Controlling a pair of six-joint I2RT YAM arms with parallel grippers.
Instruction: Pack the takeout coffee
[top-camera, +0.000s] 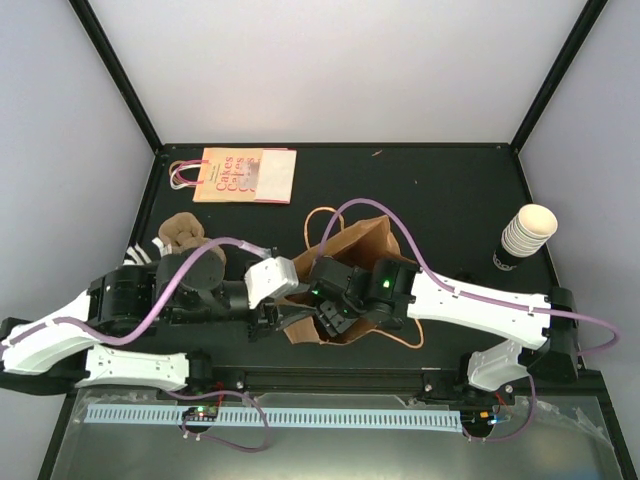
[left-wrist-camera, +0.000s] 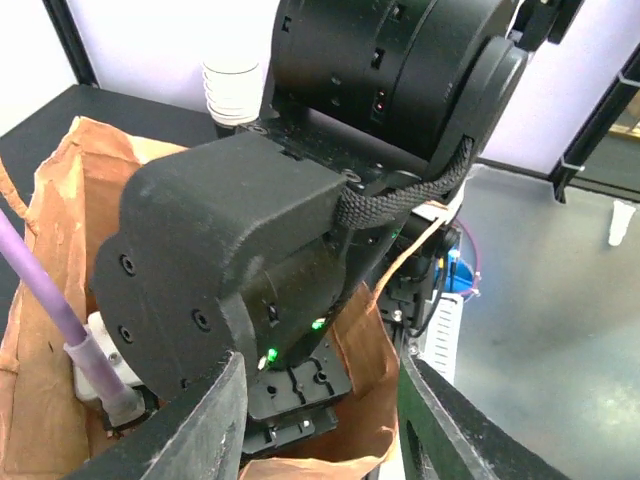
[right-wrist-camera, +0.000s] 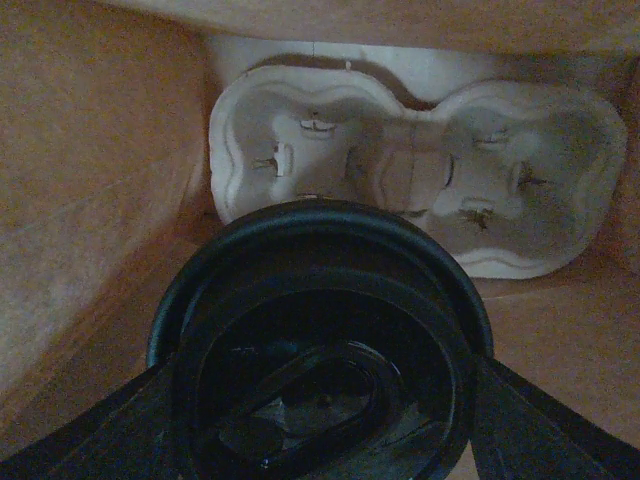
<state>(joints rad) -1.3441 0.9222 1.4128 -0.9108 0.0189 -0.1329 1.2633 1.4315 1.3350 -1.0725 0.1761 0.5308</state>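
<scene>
Your right gripper (right-wrist-camera: 322, 400) jaws are closed on the takeout coffee (right-wrist-camera: 320, 290), which shows from above only as a round black plastic lid. The black fingers (right-wrist-camera: 90, 430) sit against both sides, just under the lid rim. The lid hides the cup body.

The coffee is down inside the crumpled brown paper bag (right-wrist-camera: 90, 200), with bag walls around the jaws. Just beyond the jaws, on the bag floor, lies a pale moulded pulp cup tray (right-wrist-camera: 430, 170) with two pockets. The lid overlaps the tray's near edge in the wrist view. You can't tell whether the cup base touches the tray or the floor.

Your left gripper (left-wrist-camera: 320, 365) jaws are spread and pinching nothing. The bag rim shows low between its fingers (left-wrist-camera: 215, 420), and you can't tell if they touch it. The right arm's black wrist housing (left-wrist-camera: 230, 260) fills the bag mouth just ahead of them.

Well past the left jaws, apart from the bag, stands a nested stack of lidless cream paper cups (left-wrist-camera: 232, 90).

On the black tabletop (top-camera: 440, 200), far beyond both jaws, a tan paper carrier with pink lettering (top-camera: 245, 175) lies flat. Brown pulp trays (top-camera: 180, 230) sit just beyond the left arm.
</scene>
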